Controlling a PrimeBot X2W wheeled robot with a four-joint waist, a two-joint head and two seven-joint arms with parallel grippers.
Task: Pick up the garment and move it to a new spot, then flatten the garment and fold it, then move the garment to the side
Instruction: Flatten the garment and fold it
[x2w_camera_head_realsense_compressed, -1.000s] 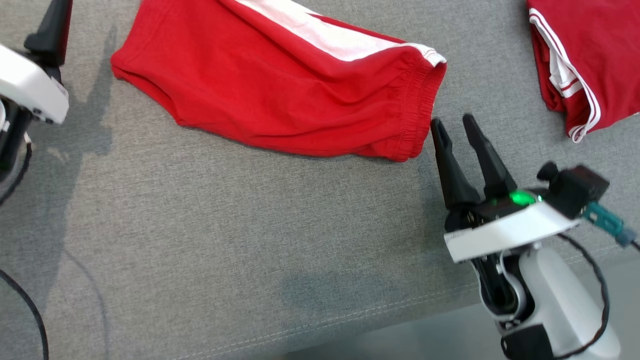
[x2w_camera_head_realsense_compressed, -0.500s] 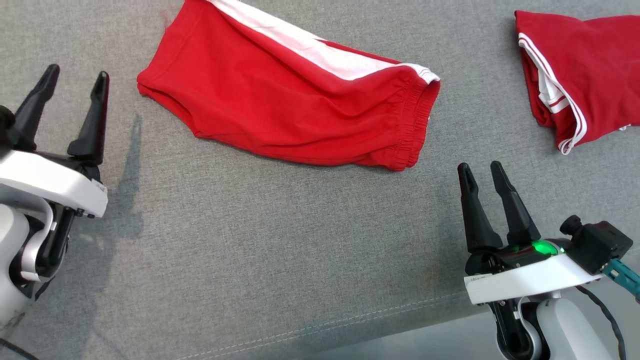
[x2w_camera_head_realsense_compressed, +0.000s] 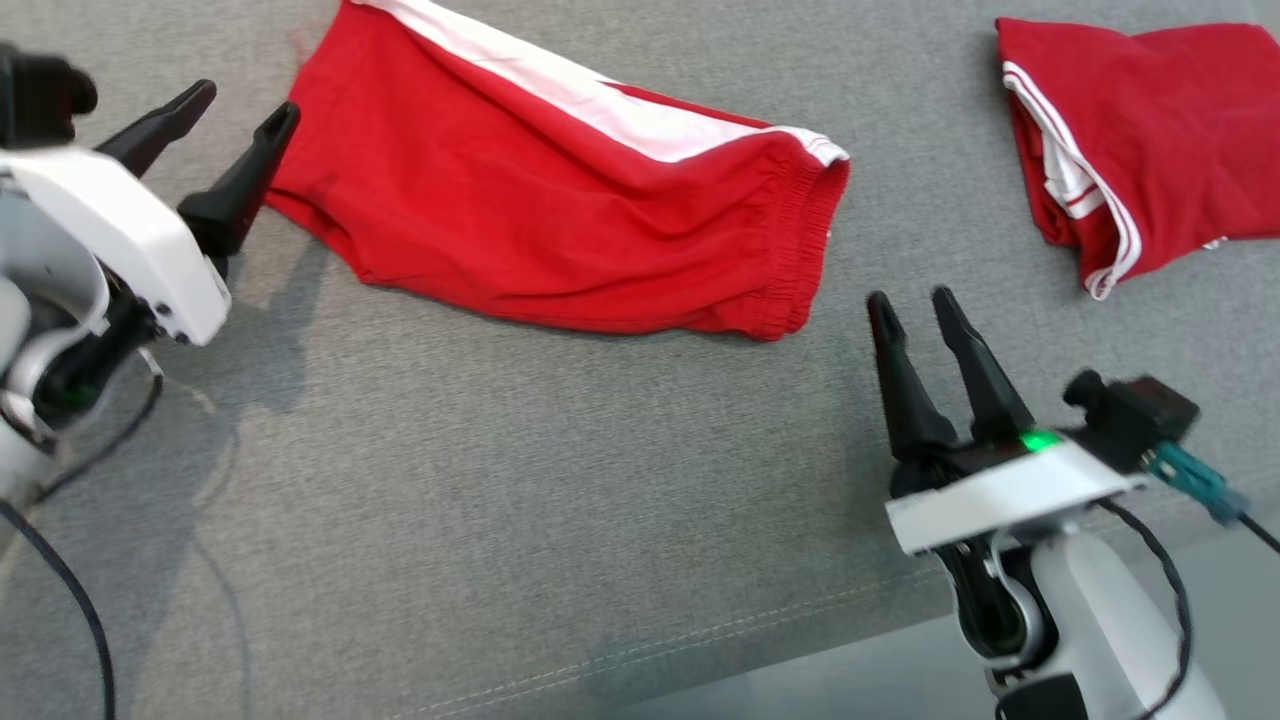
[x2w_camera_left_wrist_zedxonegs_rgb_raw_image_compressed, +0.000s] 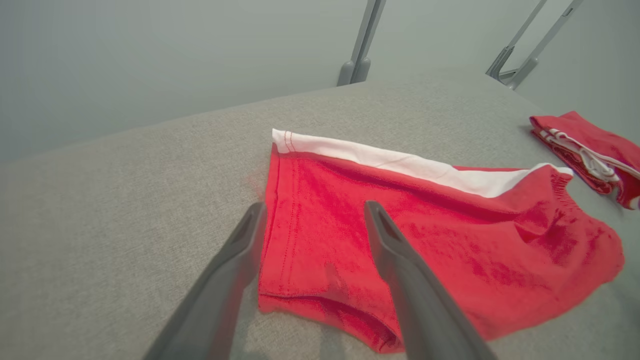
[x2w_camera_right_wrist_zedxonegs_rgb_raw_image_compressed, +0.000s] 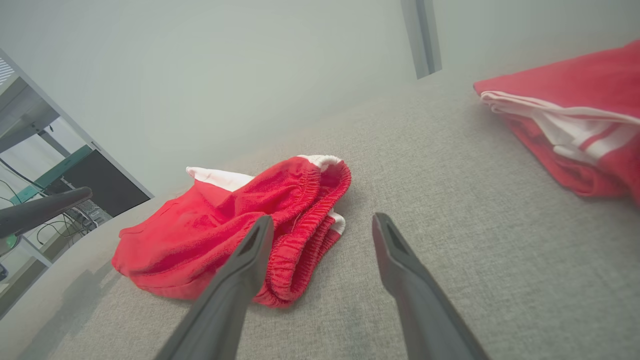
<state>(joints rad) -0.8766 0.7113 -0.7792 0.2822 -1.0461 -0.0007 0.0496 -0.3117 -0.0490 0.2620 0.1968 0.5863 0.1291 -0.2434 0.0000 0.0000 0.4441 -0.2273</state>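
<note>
our left gripper (x2w_camera_head_realsense_compressed: 247, 100) stood splayed, empty, tips at leg-hem edge of red shorts (x2w_camera_head_realsense_compressed: 560, 220). our right gripper (x2w_camera_head_realsense_compressed: 910, 296) splayed, empty, near waistband end. shorts lay on grey cushion (x2w_camera_head_realsense_compressed: 500, 480); folded red garment (x2w_camera_head_realsense_compressed: 1130, 130) well apart, rightward.

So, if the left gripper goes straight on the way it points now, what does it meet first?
Most likely the red shorts: their hemmed end lies just ahead of the open left gripper. How high it is above the cloth is unclear.
</note>
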